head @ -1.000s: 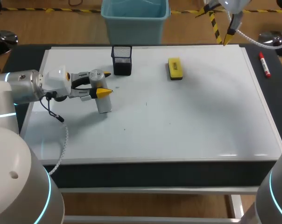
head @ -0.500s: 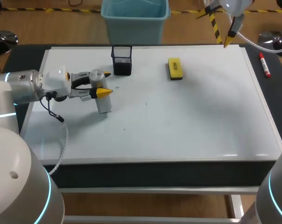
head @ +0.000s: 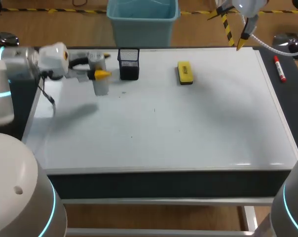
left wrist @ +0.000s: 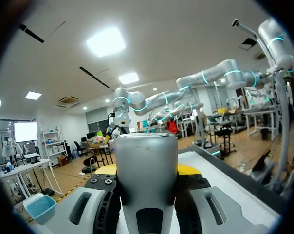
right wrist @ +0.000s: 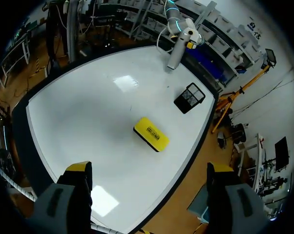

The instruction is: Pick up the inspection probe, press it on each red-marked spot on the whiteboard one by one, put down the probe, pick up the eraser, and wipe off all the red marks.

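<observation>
Overhead, the left gripper (head: 100, 65) is at the upper left of the whiteboard (head: 198, 128), clamped on the grey probe (head: 100, 85) just beside the mesh holder (head: 129, 64). Its wrist camera shows only the probe filling the gap between its fingers. The right wrist camera shows the right gripper (right wrist: 149, 167) spread wide, with the eraser (right wrist: 151, 133) ahead of it, well apart from the probe.

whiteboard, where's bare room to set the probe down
The whole near half of the whiteboard is bare, and so is the stretch right of the eraser. Crowded at the far-left corner: left tool, probe, mesh holder.
</observation>
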### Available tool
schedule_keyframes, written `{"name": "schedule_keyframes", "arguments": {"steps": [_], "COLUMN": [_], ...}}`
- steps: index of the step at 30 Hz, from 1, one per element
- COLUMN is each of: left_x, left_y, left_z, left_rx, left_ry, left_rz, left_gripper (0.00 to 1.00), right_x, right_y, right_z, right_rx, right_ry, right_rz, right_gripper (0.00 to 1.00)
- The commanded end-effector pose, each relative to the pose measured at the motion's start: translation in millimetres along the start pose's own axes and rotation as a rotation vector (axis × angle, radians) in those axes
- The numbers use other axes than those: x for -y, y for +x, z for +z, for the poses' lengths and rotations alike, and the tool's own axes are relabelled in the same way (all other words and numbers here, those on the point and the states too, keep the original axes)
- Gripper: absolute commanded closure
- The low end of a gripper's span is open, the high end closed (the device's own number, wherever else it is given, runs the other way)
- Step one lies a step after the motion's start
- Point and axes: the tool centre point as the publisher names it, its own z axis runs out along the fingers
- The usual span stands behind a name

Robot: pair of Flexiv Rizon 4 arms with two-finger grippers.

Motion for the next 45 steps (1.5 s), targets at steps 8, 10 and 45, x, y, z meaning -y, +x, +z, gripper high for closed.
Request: {"name": "schedule_keyframes", "arguments": {"steps": [8, 10, 45], "left_x": [36.5, 42.1, 22.4], "left_y": [-81.8, -89.3, -150.1], "left_z": [-5.6, -2.2, 90.1], "left_rx": [-0.149, -0.147, -0.242], "left_ry": [-0.013, 0.006, 0.080], "left_rz": [-0.003, 0.000, -0.046], "left_gripper": [1.00, 1.00, 1.00], "right_x": [-0.3, -0.3, -0.3], "right_y": [0.0, 0.0, 0.0], "right_z": [-1.3, -1.3, -1.3], "right_rx": [-0.004, -0.004, -0.004], "right_ry": [0.004, 0.004, 0.004], "right_rz": [-0.002, -0.002, -0.002], "right_gripper": [0.00, 0.00, 0.00]}}
